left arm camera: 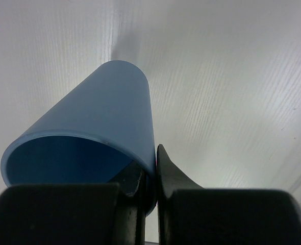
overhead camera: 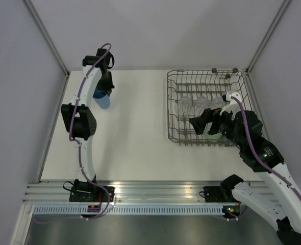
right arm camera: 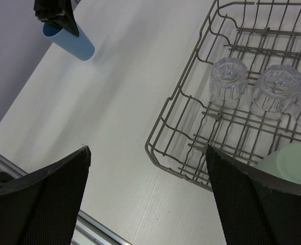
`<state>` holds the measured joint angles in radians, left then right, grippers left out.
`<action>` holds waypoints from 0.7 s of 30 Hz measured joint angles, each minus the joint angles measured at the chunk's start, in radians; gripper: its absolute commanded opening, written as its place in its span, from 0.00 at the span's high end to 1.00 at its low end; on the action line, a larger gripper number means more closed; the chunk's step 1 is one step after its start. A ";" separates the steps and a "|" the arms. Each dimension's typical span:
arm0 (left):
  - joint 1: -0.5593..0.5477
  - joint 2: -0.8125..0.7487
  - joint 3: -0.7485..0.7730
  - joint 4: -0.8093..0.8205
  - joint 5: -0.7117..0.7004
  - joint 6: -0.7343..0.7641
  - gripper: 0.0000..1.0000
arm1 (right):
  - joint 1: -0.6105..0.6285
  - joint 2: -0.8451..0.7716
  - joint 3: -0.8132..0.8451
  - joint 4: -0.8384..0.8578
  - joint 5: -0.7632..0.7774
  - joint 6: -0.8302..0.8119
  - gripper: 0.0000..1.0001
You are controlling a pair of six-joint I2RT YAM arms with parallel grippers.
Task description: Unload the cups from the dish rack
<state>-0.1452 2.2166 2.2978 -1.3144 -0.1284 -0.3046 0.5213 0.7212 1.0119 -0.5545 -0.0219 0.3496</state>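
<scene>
Okay, over on the left, the left gripper (left arm camera: 153, 176) is pinching the blue cup (left arm camera: 97, 112) by its wall, one finger inside the rim and one outside. It sits at the far left of the table (overhead camera: 135, 132), well apart from the dish rack (overhead camera: 169, 104); whether the cup's base touches the table, I cannot tell. Across on the right, the right gripper (right arm camera: 146, 153) hangs over the rack's near edge with its fingers (right arm camera: 43, 199) spread wide, holding nothing. Just beside it in the rack sits a pale green cup (right arm camera: 288, 161), cut off by the edge of the wrist view and half hidden by the arm from above. Behind it, clear glasses (right arm camera: 228, 81) stand upside down in a row among the tines. The one at the right end is cropped, and the arm hides the rack's near right corner.
</scene>
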 measured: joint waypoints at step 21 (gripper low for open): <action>0.072 0.099 -0.012 0.008 0.038 0.062 0.90 | 0.034 -0.018 -0.009 0.002 0.043 -0.014 0.02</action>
<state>-0.0731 2.3157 2.2860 -1.3064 -0.0902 -0.2428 0.5549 0.7029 1.0031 -0.5529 0.0208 0.3359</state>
